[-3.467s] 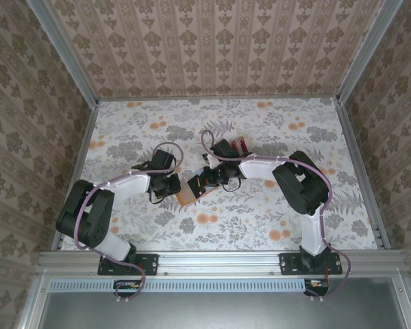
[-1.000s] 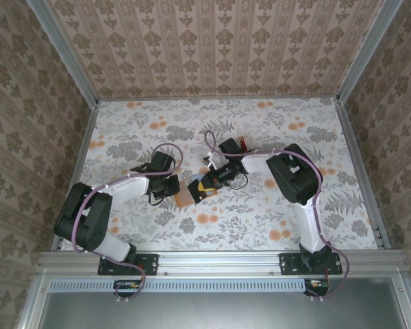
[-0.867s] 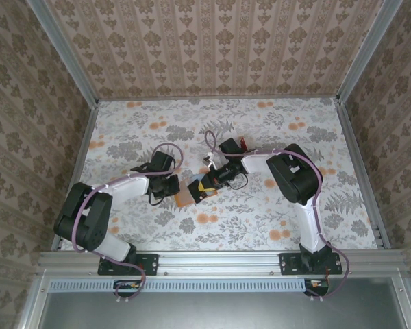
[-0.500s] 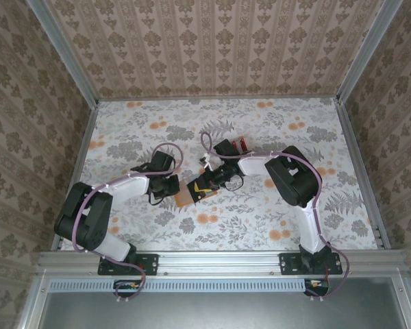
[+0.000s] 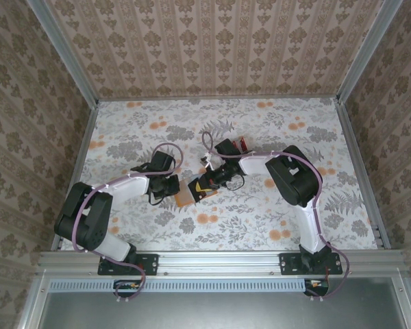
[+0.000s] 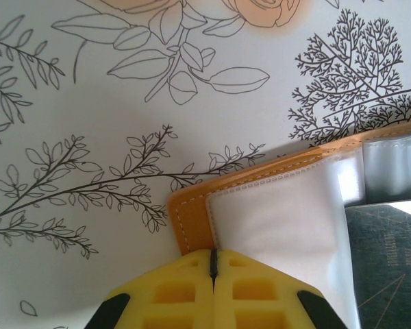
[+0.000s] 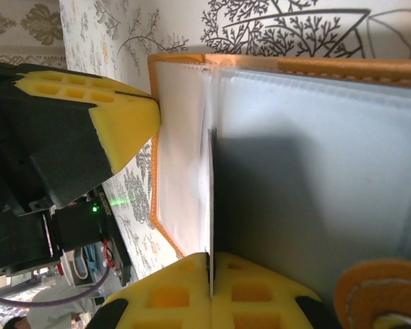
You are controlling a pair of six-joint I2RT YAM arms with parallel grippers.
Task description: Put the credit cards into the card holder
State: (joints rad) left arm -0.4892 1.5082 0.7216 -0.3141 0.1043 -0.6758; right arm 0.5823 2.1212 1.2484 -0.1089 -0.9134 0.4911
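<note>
From above, the orange card holder (image 5: 186, 197) lies open near the middle of the surface (image 5: 274, 205). The left hand (image 5: 174, 186) is at its 9 o'clock and the right hand (image 5: 203, 186) at its 2 o'clock. The credit cards (image 5: 242, 144) sit apart at 1 o'clock.

Left wrist: the pads are pressed together and empty, their tips touching the holder's orange border at 6 o'clock.

Right wrist: the pads are closed on a thin sheet (image 7: 210, 192) standing from the clear pocket; card or sleeve, I cannot tell.

Matt leather, glossy plastic
The card holder (image 6: 189, 223) looks like matt, stitched leather; its clear plastic pockets (image 7: 315, 151) shine.
</note>
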